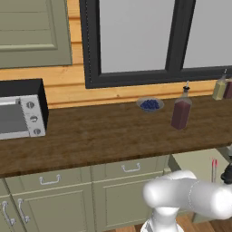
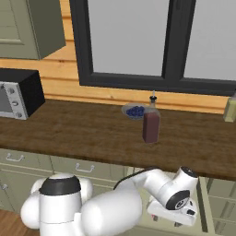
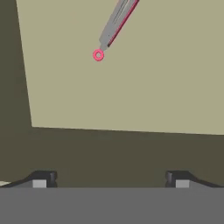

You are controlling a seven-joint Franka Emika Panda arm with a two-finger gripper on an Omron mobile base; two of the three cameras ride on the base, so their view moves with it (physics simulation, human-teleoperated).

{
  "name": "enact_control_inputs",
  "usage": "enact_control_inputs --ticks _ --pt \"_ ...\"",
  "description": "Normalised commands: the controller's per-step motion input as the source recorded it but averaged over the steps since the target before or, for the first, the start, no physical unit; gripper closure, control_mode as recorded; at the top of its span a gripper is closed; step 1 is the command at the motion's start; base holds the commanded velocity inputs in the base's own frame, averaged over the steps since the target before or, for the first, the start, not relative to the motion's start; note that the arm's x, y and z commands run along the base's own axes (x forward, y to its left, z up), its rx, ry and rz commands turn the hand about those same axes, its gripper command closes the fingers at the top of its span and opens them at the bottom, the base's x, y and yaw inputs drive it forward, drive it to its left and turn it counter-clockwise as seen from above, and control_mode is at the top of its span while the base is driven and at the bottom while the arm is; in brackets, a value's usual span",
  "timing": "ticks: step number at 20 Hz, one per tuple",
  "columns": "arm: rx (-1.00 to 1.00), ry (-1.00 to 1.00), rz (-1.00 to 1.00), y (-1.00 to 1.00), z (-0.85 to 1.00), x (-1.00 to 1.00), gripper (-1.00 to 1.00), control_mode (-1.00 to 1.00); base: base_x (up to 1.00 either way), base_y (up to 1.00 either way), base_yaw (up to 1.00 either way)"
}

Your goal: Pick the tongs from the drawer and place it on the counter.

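Your end effector hangs low over the drawer, fingers spread wide and empty. The tongs lie untouched on the drawer floor, ahead of the fingertips. Nothing is grasped yet; reaching, gripping, lifting and placing on the tabletop all remain.

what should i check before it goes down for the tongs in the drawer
1. Drawer open, floor exposed: ok.
2. Tongs lying in the drawer, not yet held: ok.
3. Gripper open, fingers wide apart: ok.
4. Tongs centred between the fingers: not ok, they sit off toward the top edge of the hand view.
5. Counter has free space for the drop, beside the dark-red bottle: ok.
6. Height above the drawer floor: cannot tell.
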Motion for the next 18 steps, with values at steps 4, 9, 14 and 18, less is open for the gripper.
enact_control_inputs --ticks 4,9,14,18 --pt "-0.01 0.06 -0.02 0.0 0.0 -0.67 -1.0 -1.0 0.0 0.0 0.0" --pt "-0.02 0.01 -0.05 0.08 0.17 0.03 -1.0 -1.0 0.0 0.0 0.0" --pt "-0.02 0.0 -0.11 0.09 0.27 0.63 -1.0 -1.0 0.0 0.0 0.0" --pt "0.09 -0.02 -0.27 -0.54 0.05 0.41 -1.0 -1.0 0.0 0.0 0.0"
